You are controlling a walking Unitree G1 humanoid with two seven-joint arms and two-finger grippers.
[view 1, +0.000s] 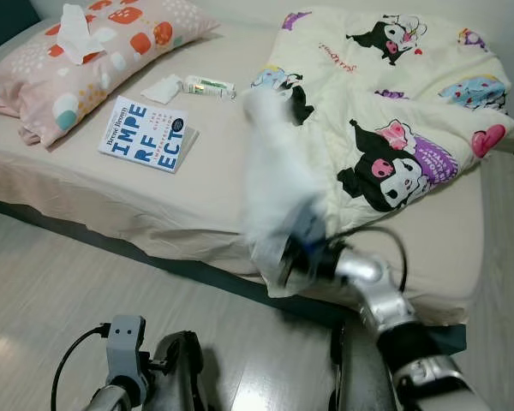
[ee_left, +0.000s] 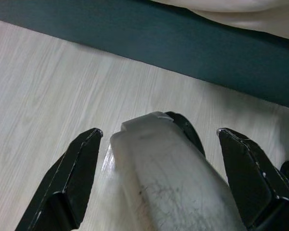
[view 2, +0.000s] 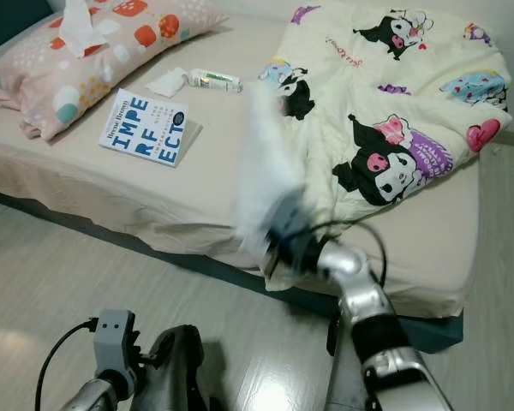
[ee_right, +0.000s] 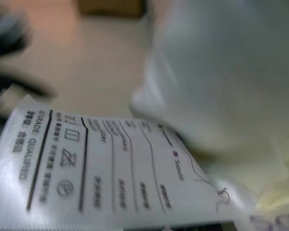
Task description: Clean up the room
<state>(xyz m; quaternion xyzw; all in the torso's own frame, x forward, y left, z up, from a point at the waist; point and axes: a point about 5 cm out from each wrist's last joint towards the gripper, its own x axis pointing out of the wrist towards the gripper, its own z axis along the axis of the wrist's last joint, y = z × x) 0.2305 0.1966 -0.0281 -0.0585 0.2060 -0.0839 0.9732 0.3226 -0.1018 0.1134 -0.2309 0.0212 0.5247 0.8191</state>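
Note:
A cream cartoon-print blanket [view 1: 394,103] lies crumpled over the right half of the bed [view 1: 111,201]. My right gripper [view 1: 284,255] is raised at the bed's front edge, shut on the blanket's white edge [view 1: 270,163], which stands up blurred above it. In the right wrist view, the blanket's care label [ee_right: 101,178] and white fabric are pressed close to the camera, hiding the fingers. My left gripper [ee_left: 159,130] hangs low over the floor, open, with nothing held. A blue-and-white book [view 1: 146,133], a small tube [view 1: 207,86] and a crumpled tissue [view 1: 161,88] lie on the sheet.
A pink patterned pillow [view 1: 34,86] lies at the bed's far left with another tissue [view 1: 75,32] on it. The bed's dark base [ee_left: 183,43] runs along the pale wooden floor [view 1: 60,282] in front of me. My own legs [view 1: 180,368] are below.

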